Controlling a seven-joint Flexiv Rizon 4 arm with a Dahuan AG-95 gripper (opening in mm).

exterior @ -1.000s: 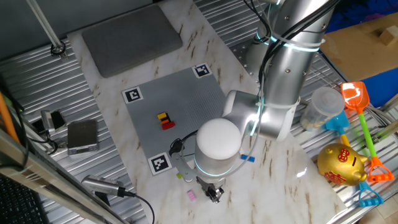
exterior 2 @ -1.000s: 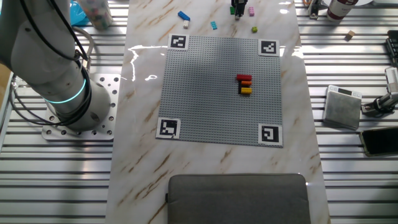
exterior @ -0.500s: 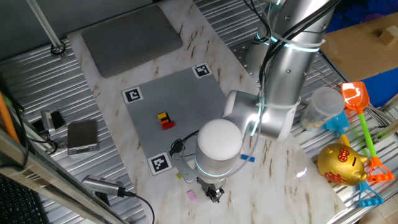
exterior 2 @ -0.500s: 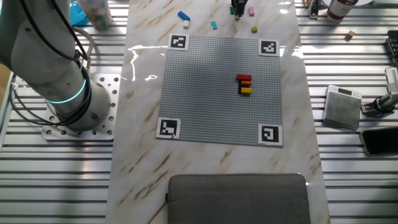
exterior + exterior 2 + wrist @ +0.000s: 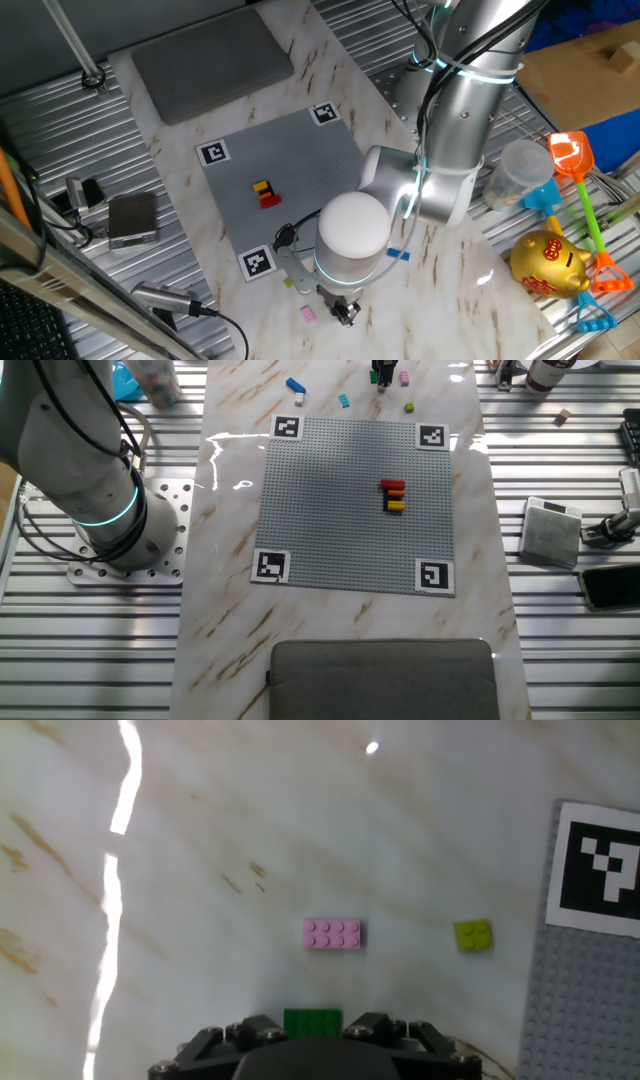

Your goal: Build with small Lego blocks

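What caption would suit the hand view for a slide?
Gripper above the marble table, green brick between its fingers; pink brick and yellow-green brick lie ahead.

- Glossy white marble-patterned tabletop (image 5: 200,840) is reflecting light streaks.
- Matt grey studded plastic baseplate (image 5: 330,510) is showing no glare.
- Smooth pink plastic brick (image 5: 332,934) is looking satin.

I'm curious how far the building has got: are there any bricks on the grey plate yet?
Yes, a short row of red, black and yellow bricks sits on the grey plate, right of its middle in the other fixed view.
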